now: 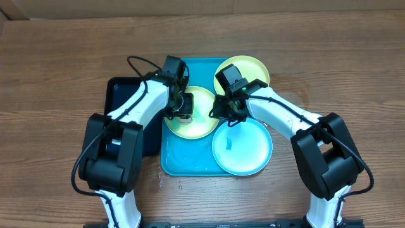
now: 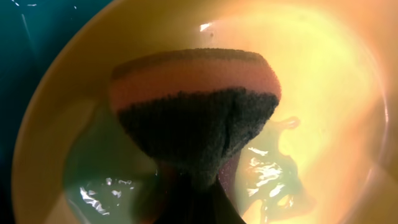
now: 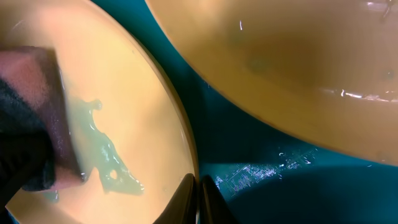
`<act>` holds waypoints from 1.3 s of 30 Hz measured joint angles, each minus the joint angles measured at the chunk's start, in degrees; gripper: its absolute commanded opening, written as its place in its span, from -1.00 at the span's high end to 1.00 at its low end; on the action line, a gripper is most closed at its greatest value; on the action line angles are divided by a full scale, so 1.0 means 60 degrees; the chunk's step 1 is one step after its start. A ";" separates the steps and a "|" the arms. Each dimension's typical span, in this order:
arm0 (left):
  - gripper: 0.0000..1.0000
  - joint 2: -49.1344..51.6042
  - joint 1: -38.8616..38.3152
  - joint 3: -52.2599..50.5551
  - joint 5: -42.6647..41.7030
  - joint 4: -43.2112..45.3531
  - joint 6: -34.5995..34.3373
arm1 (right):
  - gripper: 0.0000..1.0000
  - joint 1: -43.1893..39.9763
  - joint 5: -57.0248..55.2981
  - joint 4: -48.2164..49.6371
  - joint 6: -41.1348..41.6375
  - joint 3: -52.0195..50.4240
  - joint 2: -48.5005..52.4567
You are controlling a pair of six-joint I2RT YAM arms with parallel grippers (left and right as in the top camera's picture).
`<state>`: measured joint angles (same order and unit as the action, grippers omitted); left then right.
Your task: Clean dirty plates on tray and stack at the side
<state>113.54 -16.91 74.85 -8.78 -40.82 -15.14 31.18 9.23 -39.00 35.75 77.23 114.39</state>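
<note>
Three round plastic plates lie on the large bright blue rectangular plastic tray, set on a brown wooden table. Close up, the left wrist view shows an orange, dark-faced sponge pinched in the left gripper and pressed onto the wet yellow-green plate. Both arms bend inward. The right gripper is closed, with its tips at that plate's rim.
</note>
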 measured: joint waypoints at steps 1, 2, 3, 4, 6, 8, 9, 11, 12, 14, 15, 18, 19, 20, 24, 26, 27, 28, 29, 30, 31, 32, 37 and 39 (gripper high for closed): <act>0.92 -0.0033 0.0018 -0.0080 -0.0098 0.0069 -0.0036 | 0.92 0.0000 -0.0007 -0.0004 0.0000 0.0000 0.0000; 0.92 -0.0047 0.0029 -0.0102 -0.0215 0.0080 -0.0033 | 0.92 0.0000 -0.0018 -0.0015 0.0004 0.0000 0.0000; 0.92 -0.0047 0.0051 -0.0113 -0.0492 0.0109 -0.0011 | 0.92 -0.0004 -0.0022 -0.0018 0.0004 0.0000 0.0000; 0.92 -0.0047 0.0073 -0.0135 -0.0863 0.0131 0.0044 | 0.92 -0.0007 -0.0033 -0.0018 0.0004 0.0000 0.0000; 0.92 -0.0036 0.0084 -0.0149 -0.1752 0.0124 0.0117 | 0.92 -0.0004 -0.0040 -0.0011 0.0007 0.0000 0.0000; 0.92 0.0007 0.0062 -0.0084 -0.2652 -0.0018 0.0193 | 0.92 -0.0004 -0.0036 -0.0011 0.0000 0.0000 0.0000; 0.92 0.0029 0.0062 -0.0025 -0.2871 -0.0109 0.0211 | 0.92 -0.0004 -0.0029 0.0000 0.0000 0.0000 0.0000; 0.92 0.0044 0.0029 0.0397 -0.3370 -0.0565 0.0295 | 0.92 -0.0004 -0.0007 0.0007 0.0000 0.0000 0.0000; 0.92 0.0044 0.0015 0.0670 -0.3512 -0.0776 0.0310 | 0.92 0.0000 -0.0004 0.0011 0.0007 0.0000 0.0000; 0.92 0.0033 0.0000 0.1235 -0.3621 -0.1166 0.0335 | 0.92 0.0000 0.0000 0.0011 0.0004 0.0000 0.0000; 0.92 0.0015 -0.0011 0.1501 -0.3595 -0.1381 0.0335 | 0.92 0.0000 0.0000 0.0007 0.0000 0.0000 0.0000; 0.91 -0.0175 -0.0011 0.1898 -0.3049 -0.1829 0.0339 | 0.92 0.0000 0.0000 0.0011 0.0004 0.0000 0.0000; 0.91 -0.0240 -0.0025 0.1931 -0.2703 -0.1945 0.0339 | 0.92 -0.0004 0.0000 0.0011 0.0004 0.0000 0.0000; 0.91 -0.0284 -0.0040 0.1942 -0.2280 -0.2044 0.0339 | 0.92 -0.0004 0.0000 0.0011 0.0004 0.0000 0.0000; 0.91 -0.0299 -0.0124 0.1825 -0.0532 -0.2106 0.0335 | 0.92 0.0000 -0.0004 0.0007 0.0004 0.0000 0.0000; 0.92 -0.0295 -0.0149 0.1570 -0.0011 -0.1949 0.0335 | 0.92 -0.0004 0.0000 0.0004 0.0000 0.0000 0.0000; 0.91 -0.0295 -0.0153 0.1494 0.0062 -0.1887 0.0339 | 0.92 0.0000 0.0000 0.0007 0.0004 0.0000 0.0000; 0.92 -0.0273 -0.0171 0.1195 0.0291 -0.1639 0.0331 | 0.92 0.0000 0.0000 0.0004 0.0004 0.0000 0.0000; 0.91 -0.0255 -0.0175 0.0984 0.0375 -0.1435 0.0324 | 0.92 0.0000 0.0000 0.0004 0.0004 0.0000 0.0000; 0.91 -0.0219 -0.0189 0.0754 0.0444 -0.1188 0.0291 | 0.92 0.0000 -0.0004 0.0011 0.0004 0.0000 0.0000; 0.91 -0.0138 -0.0189 0.0423 0.0506 -0.0922 0.0259 | 0.92 0.0000 -0.0004 0.0007 -0.0004 0.0000 0.0000; 0.92 -0.0076 -0.0189 0.0222 0.0503 -0.0739 0.0240 | 0.92 0.0000 0.0004 0.0000 0.0004 0.0000 0.0000; 0.91 -0.0229 -0.0153 -0.0375 0.0138 0.0040 0.0095 | 0.92 0.0007 -0.0033 -0.0011 0.0004 0.0000 0.0000; 0.92 -0.0324 -0.0073 -0.0586 -0.0211 0.0321 0.0073 | 0.92 -0.0004 -0.0102 -0.0018 0.0004 0.0000 0.0000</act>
<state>111.59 -17.34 71.33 -10.04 -38.89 -14.70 31.16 8.62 -39.11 35.77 77.23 114.39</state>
